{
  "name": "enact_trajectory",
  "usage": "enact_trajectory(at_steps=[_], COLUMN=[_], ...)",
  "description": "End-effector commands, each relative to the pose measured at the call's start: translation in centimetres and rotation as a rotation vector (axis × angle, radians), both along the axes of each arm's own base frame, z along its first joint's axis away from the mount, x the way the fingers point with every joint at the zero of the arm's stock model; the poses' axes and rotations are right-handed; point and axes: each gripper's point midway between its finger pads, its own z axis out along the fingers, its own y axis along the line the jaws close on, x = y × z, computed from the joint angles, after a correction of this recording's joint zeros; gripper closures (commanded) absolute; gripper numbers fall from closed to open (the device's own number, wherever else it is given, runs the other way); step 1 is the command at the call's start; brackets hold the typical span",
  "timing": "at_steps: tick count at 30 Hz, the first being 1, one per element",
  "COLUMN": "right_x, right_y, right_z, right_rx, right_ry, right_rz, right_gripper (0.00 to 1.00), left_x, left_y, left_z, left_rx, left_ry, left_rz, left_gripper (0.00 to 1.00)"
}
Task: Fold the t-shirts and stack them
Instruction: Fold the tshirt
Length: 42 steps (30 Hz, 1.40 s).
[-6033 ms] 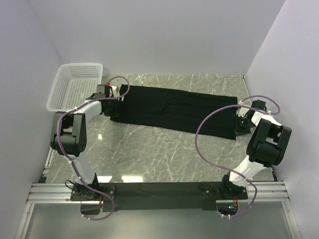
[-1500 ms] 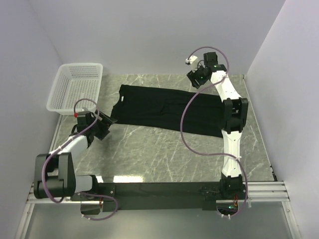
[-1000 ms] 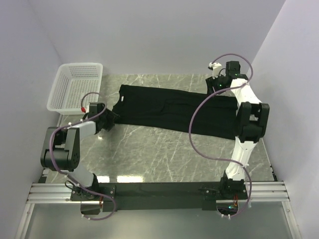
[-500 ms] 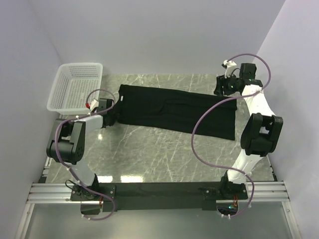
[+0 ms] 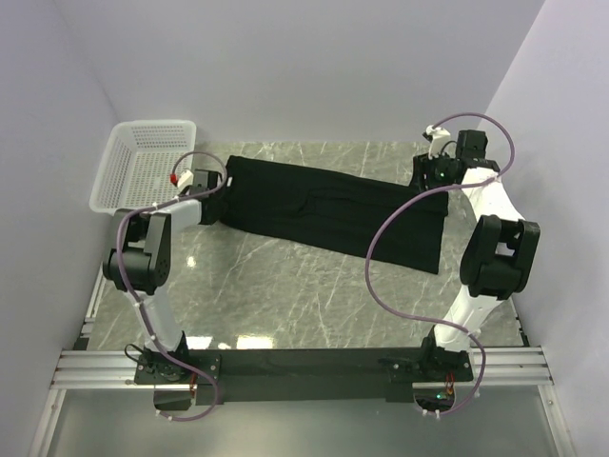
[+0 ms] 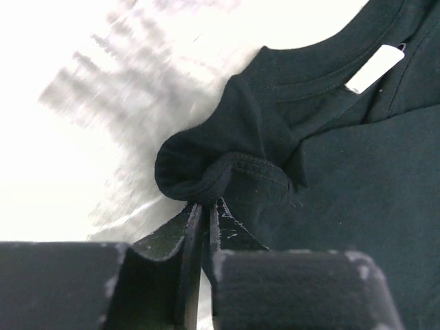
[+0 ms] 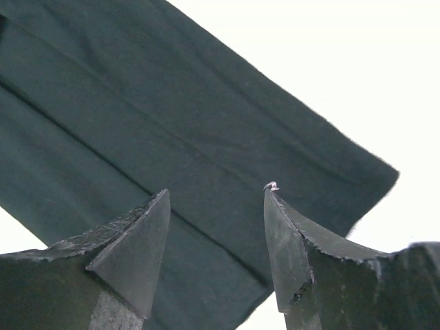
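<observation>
A grey marble-patterned table (image 5: 314, 295) seen from above, two robot arms mounted at its near edge. One black cloth t-shirt (image 5: 324, 205), folded lengthwise into a long band, lies slantwise across the far half of the table, collar end at the left, hem end at the right. A white plastic mesh basket (image 5: 152, 162) sits at the far left corner, just beside the collar end; only its own mesh floor and walls show inside. The left gripper (image 6: 205, 206) is pressed together, pinching a bunched fold of the t-shirt (image 6: 357, 179) beside the collar, near a white label (image 6: 375, 67). The right gripper (image 7: 216, 192) is spread wide over the hem end (image 7: 137, 124), gripping nothing.
</observation>
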Motion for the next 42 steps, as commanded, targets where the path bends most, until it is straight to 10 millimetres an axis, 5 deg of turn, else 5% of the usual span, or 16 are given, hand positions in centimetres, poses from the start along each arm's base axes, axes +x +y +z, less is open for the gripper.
enact_trajectory(at_steps=[1, 3, 10, 18, 21, 25, 33, 39, 42], right_x=[1.6, 2.1, 5.4, 4.7, 1.3, -4.2, -16.5, -20.9, -20.6], right_y=[-1.8, -3.4, -7.8, -7.7, -5.3, -2.2, 1.2, 1.1, 0.7], right_z=[0.2, -0.9, -4.2, -4.1, -4.7, -2.6, -3.7, -7.2, -8.5], right_rx=[-0.089, -0.142, -0.247, -0.239, -0.194, -0.211, -0.335, -0.467, -0.534], right_ry=[-0.038, -0.008, 0.064, 0.046, 0.056, -0.021, -0.007, 0.056, 0.065], right_rz=[-0.002, -0.025, -0.037, 0.024, 0.157, 0.397, 0.646, 0.642, 0.6], right_gripper=[0.36, 0.35, 0.33, 0.33, 0.33, 0.33, 0.34, 0.34, 0.35], left_x=[1.6, 2.4, 1.3, -1.7, -2.4, -3.2, -6.8, -9.4, -10.4], left_y=[0.1, -0.4, -1.6, -3.6, -4.3, -4.1, 0.4, 2.4, 3.3], left_z=[0.7, 2.1, 7.9, 12.0, 12.8, 14.2, 18.2, 17.9, 17.1], left_rx=[0.014, -0.004, -0.021, -0.102, -0.124, -0.082, 0.07, 0.037, 0.037], left_ry=[-0.013, -0.062, -0.216, -0.33, -0.352, -0.375, -0.445, -0.469, -0.457], left_rz=[-0.057, -0.093, -0.212, -0.314, -0.356, -0.383, -0.291, -0.251, -0.222], left_gripper=[0.86, 0.79, 0.19, 0.05, 0.01, 0.01, 0.0, 0.01, 0.0])
